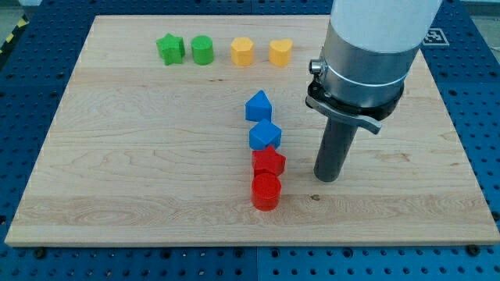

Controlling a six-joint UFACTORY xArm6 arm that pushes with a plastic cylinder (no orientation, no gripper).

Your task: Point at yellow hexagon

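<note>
Yellow hexagon (pixel 243 51) is lying third from the view's left in the bench's (pixel 117 156) top row; my tip (pixel 327 178) is standing right of the central four-block column (pixel 265 135).

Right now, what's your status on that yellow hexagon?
My tip down, right of red blocks. Yellow hexagon far off, top row. Path clear.

Pale wooden table (pixel 117 172) is carrying eight blocks. Sitting along the far edge, left to right: green star (pixel 170 48), green cylinder (pixel 202 50), yellow hexagon (pixel 243 51), yellow heart (pixel 280 51). Running down the middle toward the near edge: blue triangle (pixel 258 106), blue cube-like block (pixel 265 135), red star (pixel 269 162), red cylinder (pixel 266 191), each touching the next.
</note>
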